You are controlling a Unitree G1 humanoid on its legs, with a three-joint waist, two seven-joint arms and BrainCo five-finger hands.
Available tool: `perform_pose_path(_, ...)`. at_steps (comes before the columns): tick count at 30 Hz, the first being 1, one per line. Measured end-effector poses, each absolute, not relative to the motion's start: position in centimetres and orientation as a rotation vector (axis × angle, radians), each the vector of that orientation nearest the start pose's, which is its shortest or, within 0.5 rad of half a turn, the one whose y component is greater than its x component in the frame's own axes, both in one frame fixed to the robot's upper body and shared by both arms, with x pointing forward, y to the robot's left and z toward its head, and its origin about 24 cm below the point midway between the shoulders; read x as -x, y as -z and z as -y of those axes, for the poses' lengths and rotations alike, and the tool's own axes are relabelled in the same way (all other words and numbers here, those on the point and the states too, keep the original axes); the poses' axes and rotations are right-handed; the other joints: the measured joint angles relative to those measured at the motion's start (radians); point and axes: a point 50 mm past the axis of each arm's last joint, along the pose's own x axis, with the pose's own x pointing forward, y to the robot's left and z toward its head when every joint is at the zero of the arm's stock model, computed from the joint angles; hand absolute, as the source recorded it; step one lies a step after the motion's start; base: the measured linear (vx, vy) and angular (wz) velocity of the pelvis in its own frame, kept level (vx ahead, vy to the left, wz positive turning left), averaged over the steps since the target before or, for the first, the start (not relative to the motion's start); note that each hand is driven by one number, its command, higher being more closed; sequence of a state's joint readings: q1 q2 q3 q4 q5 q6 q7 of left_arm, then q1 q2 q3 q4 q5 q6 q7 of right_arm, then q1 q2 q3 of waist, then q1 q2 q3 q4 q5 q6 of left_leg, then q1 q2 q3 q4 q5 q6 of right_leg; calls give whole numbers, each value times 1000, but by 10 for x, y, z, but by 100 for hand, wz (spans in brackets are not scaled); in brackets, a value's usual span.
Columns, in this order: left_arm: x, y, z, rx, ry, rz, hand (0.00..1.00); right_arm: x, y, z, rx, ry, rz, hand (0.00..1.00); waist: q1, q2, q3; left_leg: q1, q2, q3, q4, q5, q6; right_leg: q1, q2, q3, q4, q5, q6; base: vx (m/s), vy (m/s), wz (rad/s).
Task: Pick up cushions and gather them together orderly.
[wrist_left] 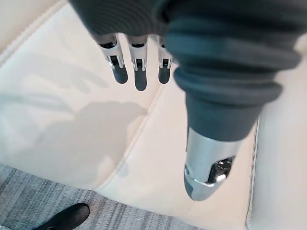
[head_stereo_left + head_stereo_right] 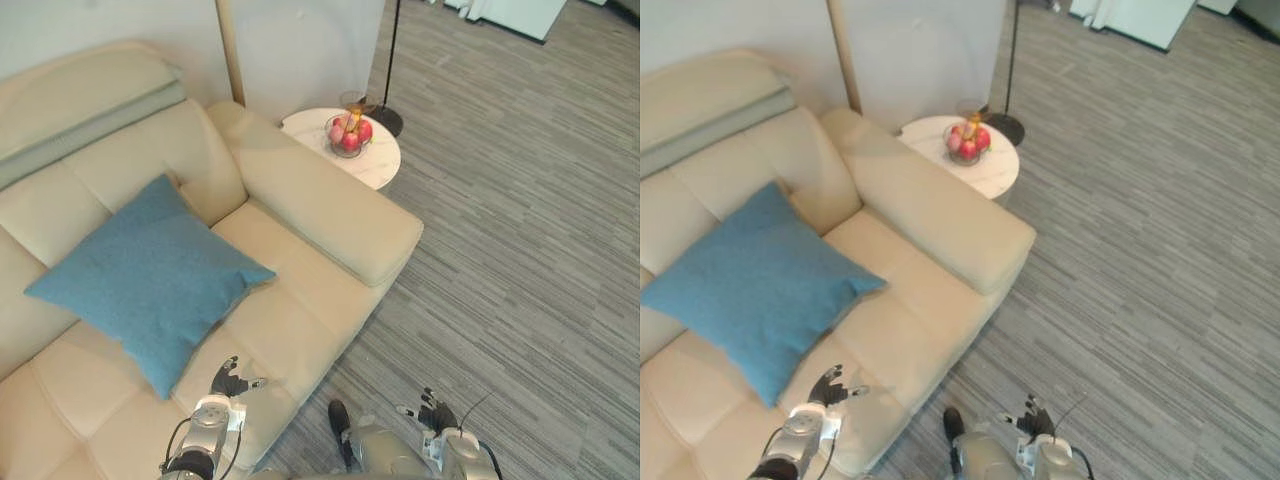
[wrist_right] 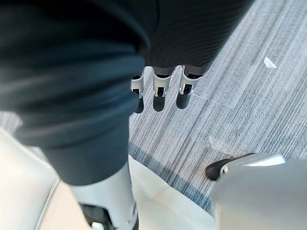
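A cream leather sofa (image 2: 310, 205) stands on grey striped carpet (image 2: 520, 220), with a round side table (image 2: 382, 168) carrying a bowl of apples (image 2: 348, 134) past its armrest. The one blue cushion (image 2: 150, 275) lies corner-on across the seat, leaning against the backrest, its diagonal running from the backrest toward the seat front. Its lowest corner is just beside the left robot hand (image 2: 228, 381), forward and to the left, so that hand is plainly the nearer. It hovers over the seat edge, fingers straight and apart, empty. The right robot hand (image 2: 435, 412) hangs over the carpet, fingers relaxed, holding nothing.
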State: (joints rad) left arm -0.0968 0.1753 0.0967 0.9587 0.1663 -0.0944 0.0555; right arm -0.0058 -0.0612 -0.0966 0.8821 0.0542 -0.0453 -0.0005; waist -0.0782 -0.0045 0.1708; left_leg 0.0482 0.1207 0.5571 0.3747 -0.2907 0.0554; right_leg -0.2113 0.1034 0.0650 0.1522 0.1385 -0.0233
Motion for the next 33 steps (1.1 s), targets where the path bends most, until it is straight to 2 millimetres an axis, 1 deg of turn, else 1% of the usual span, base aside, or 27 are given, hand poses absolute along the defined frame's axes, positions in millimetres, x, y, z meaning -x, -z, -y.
perform_pose_path(1, -187, 116, -225, -293, -125, -768, 0, -168, 129, 187, -23, 133, -818, 0, 11, 20, -5, -14, 17, -4, -13, -5, 29, 8, 9, 22, -55, 49, 55, -143, -55, -140)
perform_pose_path(2, -183, 118, -225, -280, -137, -775, 0, -183, 122, 191, 3, 127, -784, 0, 24, 60, 12, 30, 35, 10, -116, 16, -38, -23, -43, -155, 147, -110, -41, -39, -29, -104)
perform_pose_path(3, -184, 116, -228, -286, -142, -773, 0, -188, 119, 192, 8, 126, -766, 0, 11, 44, 11, 43, 17, 46, -132, 22, -51, -32, -175, -264, 328, -265, -9, 4, 6, -91)
perform_pose_path(4, -184, 116, -229, -285, -144, -774, 0, -188, 119, 192, 8, 127, -766, 0, 13, 37, 11, 43, 16, 56, -127, 22, -51, -30, -204, -282, 361, -287, -9, -3, -50, -58)
perform_pose_path(5, -178, 119, -232, -285, -155, -790, 0, -188, 119, 192, 8, 124, -769, 0, 26, 21, 11, 44, 22, 94, -100, 23, -53, -11, -280, -314, 409, -316, -5, -72, -185, -103)
perform_pose_path(6, -160, 127, -236, -285, -171, -852, 0, -189, 119, 190, 18, 113, -766, 0, 30, -3, 7, 51, 45, 131, -39, 24, -55, 39, -306, -282, 328, -315, 71, -83, -252, -125)
perform_pose_path(7, -153, 130, -238, -288, -175, -879, 0, -187, 119, 191, 31, 111, -770, 0, 30, -11, 8, 65, 59, 147, -23, 32, -68, 71, -281, -268, 277, -327, 91, -72, -400, -130)
perform_pose_path(8, -147, 135, -234, -276, -167, -908, 0, -183, 121, 194, 48, 111, -782, 0, 30, -1, 8, 75, 108, 151, 12, 37, -89, 140, -225, -257, 168, -320, 81, -23, -338, -78)
perform_pose_path(9, -146, 136, -232, -272, -162, -912, 0, -181, 122, 194, 48, 110, -787, 0, 30, 6, 8, 75, 124, 150, 26, 35, -96, 152, -209, -255, 146, -306, 71, -20, -329, -72)
perform_pose_path(11, -140, 141, -220, -260, -120, -930, 0, -160, 133, 199, 55, 123, -855, 0, 24, 15, 6, 78, 223, 137, 128, 48, -117, 208, -111, -206, 56, -261, 37, -18, -260, -74)
perform_pose_path(13, -139, 143, -209, -246, -94, -931, 0, -151, 138, 199, 55, 122, -894, 0, 32, 12, 8, 41, 245, -7, 211, 56, -99, 208, -62, -132, 53, -255, 19, -43, -222, -124)
perform_pose_path(14, -135, 145, -199, -222, -71, -940, 0, -146, 141, 205, 67, 131, -922, 0, 36, 6, 11, 25, 173, -195, 204, 22, -129, 191, -47, -62, 57, -256, 9, -49, -76, -153)
perform_pose_path(16, -136, 147, -188, -203, -42, -940, 0, -140, 143, 213, 79, 152, -948, 0, 37, 19, 21, 8, 70, -353, 184, -15, -148, 171, -22, 35, 69, -241, 3, -26, -10, -156)
perform_pose_path(17, -136, 147, -187, -201, -37, -938, 0, -137, 143, 215, 80, 156, -956, 0, 36, 22, 23, 5, 59, -372, 181, -24, -148, 170, -18, 52, 71, -238, 4, -30, 84, -152)
perform_pose_path(18, -138, 147, -185, -190, -25, -935, 0, -125, 147, 217, 82, 166, -990, 0, 37, 30, 27, -5, 20, -418, 154, -39, -142, 171, 8, 109, 73, -230, 6, -41, 110, -87)
perform_pose_path(19, -138, 146, -185, -189, -26, -935, 0, -123, 147, 218, 81, 167, -995, 0, 38, 33, 26, -8, 14, -428, 148, -42, -140, 170, 12, 119, 74, -230, 4, -127, 418, -234)
perform_pose_path(20, -139, 146, -183, -166, -41, -932, 0, -108, 150, 223, 37, 225, -1021, 0, 46, 62, 9, 7, -44, -447, 42, -110, -75, 103, 50, 246, 143, -224, 32, -112, 406, -206)
perform_pose_path(22, -133, 148, -179, -136, -55, -945, 0, -107, 148, 223, 33, 231, -1007, 0, 62, 64, 10, 27, -47, -390, 30, -107, -69, 87, 37, 219, 186, -238, 45, -21, 285, -135)
perform_pose_path(24, -134, 148, -178, -126, -62, -940, 0, -105, 147, 221, 28, 232, -991, 0, 50, 50, 6, 52, -48, -362, 31, -107, -69, 72, 41, 204, 188, -238, 47, 80, 92, -41)
perform_pose_path(25, -134, 147, -179, -111, -81, -933, 0, -111, 143, 221, 27, 229, -958, 0, 55, 47, 2, 56, -43, -323, 24, -111, -73, 33, 55, 152, 215, -210, 43, 61, 56, -112)
perform_pose_path(26, -131, 148, -182, -88, -116, -938, 0, -119, 139, 217, 16, 222, -910, 0, 75, 65, -1, 57, -5, -235, 2, -109, -79, -8, 39, 26, 230, -203, -1, 29, 32, -171)
perform_pose_path(27, -129, 147, -186, -101, -121, -937, 0, -128, 137, 211, -26, 231, -879, 0, 87, 38, -11, 69, -28, -175, -33, -99, -91, -53, -36, -155, 291, -242, -12, 40, -15, -184)
perform_pose_path(28, -129, 147, -189, -120, -111, -936, 0, -126, 141, 202, -75, 238, -894, 0, 75, 13, -12, 80, -49, -142, -58, -95, -92, -64, -103, -271, 310, -281, -26, 46, -56, -132)
perform_pose_path(29, -132, 146, -187, -124, -99, -935, 0, -124, 143, 195, -121, 247, -898, 0, 62, 9, -5, 87, -51, -126, -59, -95, -92, -64, -112, -299, 299, -300, -41, 119, -129, -82)
perform_pose_path(30, -132, 148, -185, -123, -88, -942, 0, -127, 141, 198, -142, 272, -880, 0, 45, 21, 0, 94, -39, -123, -59, -95, -92, -62, -96, -296, 289, -289, -31, 160, -170, -58)
perform_pose_path(32, -139, 147, -175, -117, -56, -932, 0, -136, 137, 206, -143, 291, -853, 0, 37, 60, 27, 123, -9, -106, -78, -94, -92, -78, -84, -311, 345, -309, 30, 152, -161, -46)
perform_pose_path(33, -142, 147, -169, -114, -41, -928, 0, -140, 135, 211, -144, 306, -840, 0, 30, 65, 47, 165, -7, -91, -108, -92, -97, -102, -126, -329, 422, -353, 27, 494, -521, -83)
